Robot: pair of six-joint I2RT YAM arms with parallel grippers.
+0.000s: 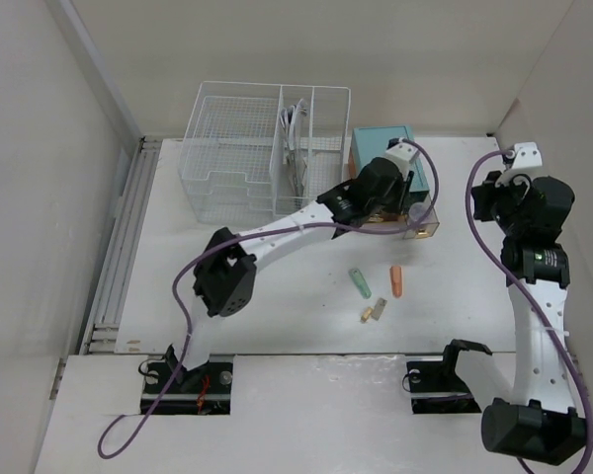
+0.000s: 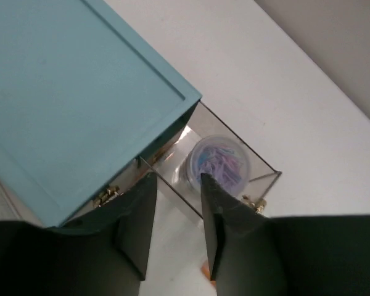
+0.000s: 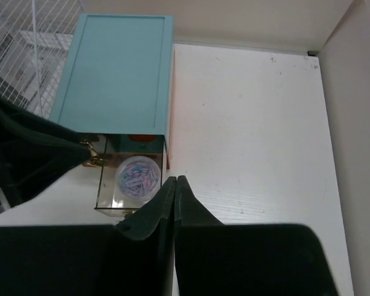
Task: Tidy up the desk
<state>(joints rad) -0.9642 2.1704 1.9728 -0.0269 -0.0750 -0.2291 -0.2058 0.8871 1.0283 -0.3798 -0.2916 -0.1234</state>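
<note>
Top view: the white desk point(image 1: 296, 296) spreads beneath both arms. The left gripper point(image 1: 407, 209), the nearer one, reaches the teal box point(image 1: 381, 140).

Left wrist: parted, empty fingers point(image 2: 213, 203) hang above the pulled-out clear drawer point(image 2: 262, 163), just ahead.

Right wrist: the right gripper point(image 3: 174, 182) is clenched and empty.

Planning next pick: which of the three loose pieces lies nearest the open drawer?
The orange one, right of the green one; the tan one lies farther from the drawer.
</note>
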